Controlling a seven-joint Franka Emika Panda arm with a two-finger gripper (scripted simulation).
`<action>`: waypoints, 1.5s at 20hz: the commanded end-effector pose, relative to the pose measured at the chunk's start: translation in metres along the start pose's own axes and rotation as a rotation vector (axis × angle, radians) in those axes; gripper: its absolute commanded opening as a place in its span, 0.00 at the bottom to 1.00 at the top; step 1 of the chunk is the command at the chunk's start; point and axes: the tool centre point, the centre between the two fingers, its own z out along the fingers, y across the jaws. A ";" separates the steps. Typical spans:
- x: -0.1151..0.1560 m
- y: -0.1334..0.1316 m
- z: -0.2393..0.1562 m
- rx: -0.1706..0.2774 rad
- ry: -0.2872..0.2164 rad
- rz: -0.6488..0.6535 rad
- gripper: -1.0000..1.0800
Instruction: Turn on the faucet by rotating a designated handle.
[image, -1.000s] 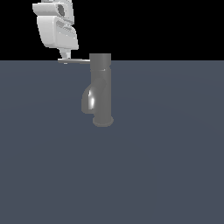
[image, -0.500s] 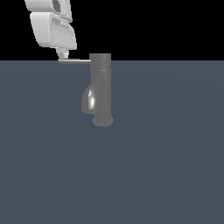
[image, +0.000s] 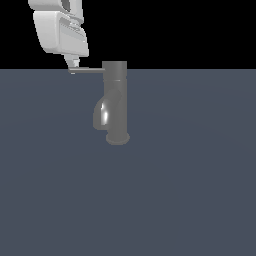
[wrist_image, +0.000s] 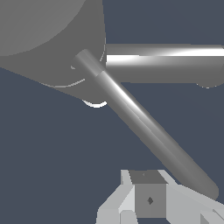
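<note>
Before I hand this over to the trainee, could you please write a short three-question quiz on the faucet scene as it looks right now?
1. True or false: the handle sticks out from the faucet toward the exterior view's right.
2. Multiple choice: the claw is nearest to which part? A) the flared base B) the spout C) the free end of the handle
3. Fill in: the spout and the handle leave the faucet on the ____ side in the exterior view.

Key:
1. False; it points to the exterior view's left.
2. C; the claw's tip sits at the handle's outer end, though actual contact cannot be confirmed.
3. Same (both on the left).
</note>
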 end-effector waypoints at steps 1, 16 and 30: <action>0.011 0.006 0.000 -0.003 0.003 0.007 0.00; 0.049 0.043 0.000 -0.005 0.002 0.005 0.00; 0.093 0.057 -0.001 -0.004 0.002 -0.001 0.00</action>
